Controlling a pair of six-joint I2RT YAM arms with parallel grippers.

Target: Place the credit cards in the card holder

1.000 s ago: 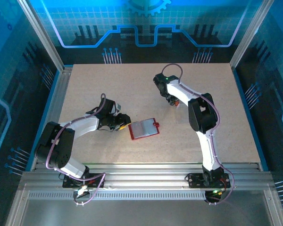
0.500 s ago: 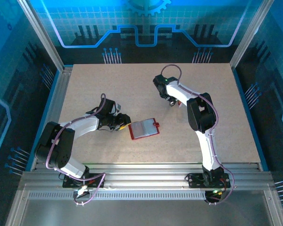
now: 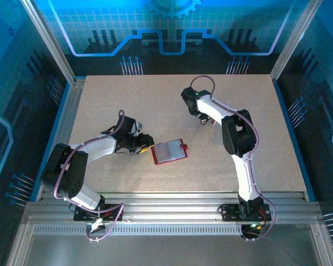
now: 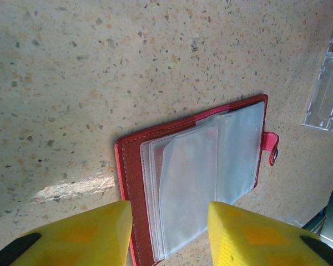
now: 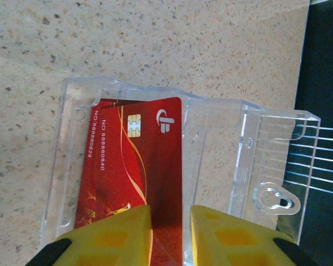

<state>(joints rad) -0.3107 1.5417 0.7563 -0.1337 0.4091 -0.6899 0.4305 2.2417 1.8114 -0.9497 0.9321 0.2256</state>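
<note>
Lying open: the wallet (image 3: pixel 170 151) is flat on the bench (image 3: pixel 127 105), about midway between the side edges and a little nearer the near edge than the far one. Its clear pockets (image 4: pixel 211 160) face up, slightly fanned.
Clasp: a small red tab (image 4: pixel 271 148) sticks out of the wallet's short end that points toward the right edge.
Left side: the left gripper (image 3: pixel 143 147) sits low at the wallet's left end. From its wrist, the yellow fingers (image 4: pixel 100 233) stand apart with that end of the wallet showing in the gap. Nothing is clamped, and I cannot tell whether they touch the cover.
Where the cards are: a red card (image 5: pixel 133 160), with chip and logo up, lies inside a clear case (image 5: pixel 222 149). The case is right of the wallet, farther toward the far edge and well apart from it. An offset red edge under the card looks like a second one.
Right side: the right gripper (image 5: pixel 170 219) is at the case's near end, fingers drawn close. The card's right strip shows in the narrow slot, and I cannot tell whether they pinch it.
In the way: the case's walls ring the card, and a moulded rib runs along its right side.
Nearby: the same case shows at the right edge of the left wrist view (image 4: pixel 327 94).
</note>
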